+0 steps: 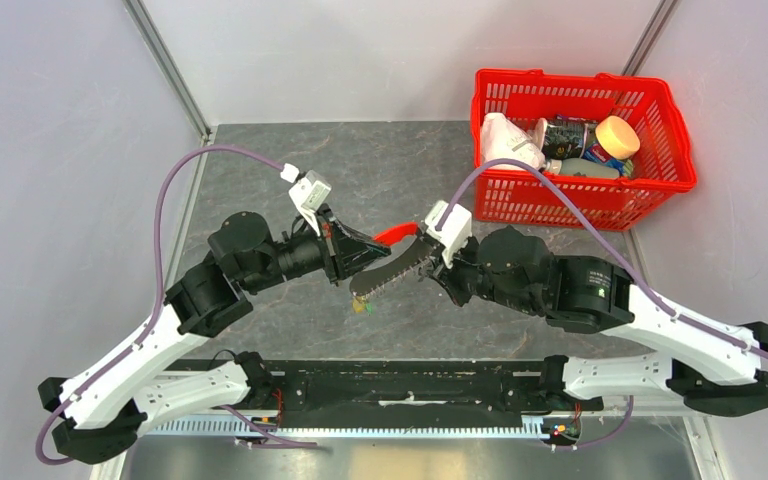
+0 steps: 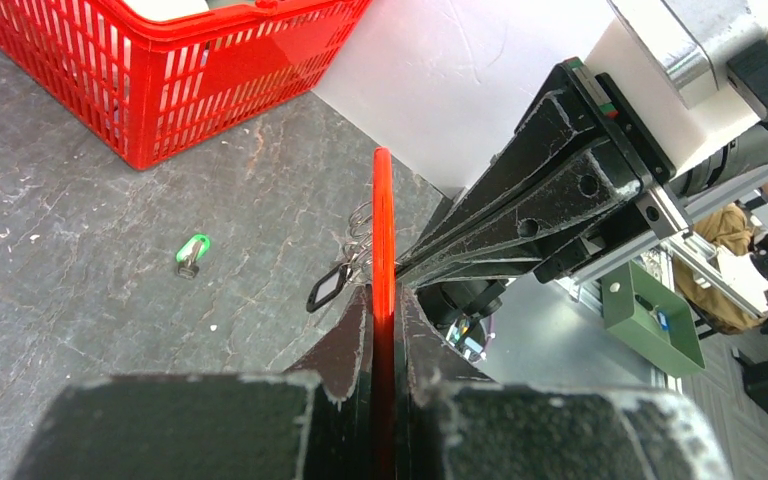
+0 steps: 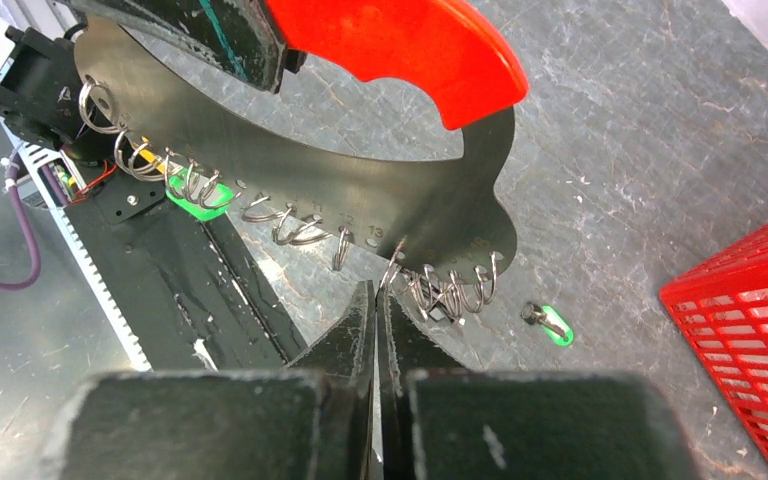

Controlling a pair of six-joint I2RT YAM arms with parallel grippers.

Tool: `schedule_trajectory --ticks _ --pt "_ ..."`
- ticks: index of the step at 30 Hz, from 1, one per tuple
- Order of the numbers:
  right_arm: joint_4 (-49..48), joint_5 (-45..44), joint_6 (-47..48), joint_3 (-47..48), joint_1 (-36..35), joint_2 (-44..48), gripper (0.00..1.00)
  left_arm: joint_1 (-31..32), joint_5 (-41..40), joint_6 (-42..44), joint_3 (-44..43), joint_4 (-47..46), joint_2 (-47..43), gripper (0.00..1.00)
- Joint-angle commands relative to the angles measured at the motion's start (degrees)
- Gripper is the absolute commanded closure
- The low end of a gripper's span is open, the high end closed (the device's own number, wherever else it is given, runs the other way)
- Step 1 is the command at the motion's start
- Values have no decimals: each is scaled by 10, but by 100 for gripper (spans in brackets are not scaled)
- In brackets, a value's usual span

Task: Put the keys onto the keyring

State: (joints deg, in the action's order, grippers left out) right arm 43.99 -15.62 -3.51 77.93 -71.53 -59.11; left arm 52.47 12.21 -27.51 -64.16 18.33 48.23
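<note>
Just off table centre, toward 6 o'clock: left gripper (image 2: pixel 384 298) clamped nearly closed, edge-on, over the red part of the keyring (image 1: pixel 390 268). From 3 o'clock, right gripper (image 3: pixel 375 292) fully closed at the small wire rings (image 3: pixel 450 290) along the dark edge (pinching one or not, cannot tell). Hanging from those rings, a black tag (image 2: pixel 328 290). Beyond, flat on the table (image 1: pixel 260 160) at 3 o'clock of the right fingertips, a loose green-tagged key (image 3: pixel 548 323). Farthest, at 1 o'clock, a red basket (image 1: pixel 520 205).
</note>
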Motion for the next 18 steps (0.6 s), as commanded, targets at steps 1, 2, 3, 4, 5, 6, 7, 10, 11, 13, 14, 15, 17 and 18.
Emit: schedule_trajectory --ticks 1,2,3,4,5,6,7,10,11,13,14,15,17,18 --pt "3 10 -30 62 -11 -23 100 -2 47 19 -4 -39 0 97" --pt "13 8 -35 70 -11 -30 100 -2 53 21 -3 -41 -2 97" --pt "24 7 -40 80 -10 -38 100 -2 58 23 -1 -42 -5 97" --pt "32 5 -44 87 -10 -44 100 -2 63 24 0 -43 -8 97" --pt "39 6 -49 94 -10 -49 100 -2 69 24 0 -44 -10 97" --pt "44 8 -54 101 -10 -52 100 -2 73 25 1 -45 -12 97" --pt "51 10 -59 106 -10 -56 100 -2 80 25 1 -45 -15 97" --pt "63 17 -74 120 -9 -62 100 -2 99 24 4 -48 -25 97" --pt "66 21 -78 124 -8 -63 100 -2 105 23 4 -50 -28 97" --pt "74 29 -89 132 -8 -64 100 -2 117 23 8 -51 -36 96" --pt "79 35 -95 135 -8 -65 100 -2 120 24 10 -50 -39 96" --pt "82 48 -101 138 -9 -65 100 -2 122 23 12 -48 -43 95" --pt "94 63 -113 146 -7 -68 100 -2 127 26 17 -45 -50 93" --pt "102 70 -119 151 -6 -71 100 -2 131 26 20 -45 -54 93"
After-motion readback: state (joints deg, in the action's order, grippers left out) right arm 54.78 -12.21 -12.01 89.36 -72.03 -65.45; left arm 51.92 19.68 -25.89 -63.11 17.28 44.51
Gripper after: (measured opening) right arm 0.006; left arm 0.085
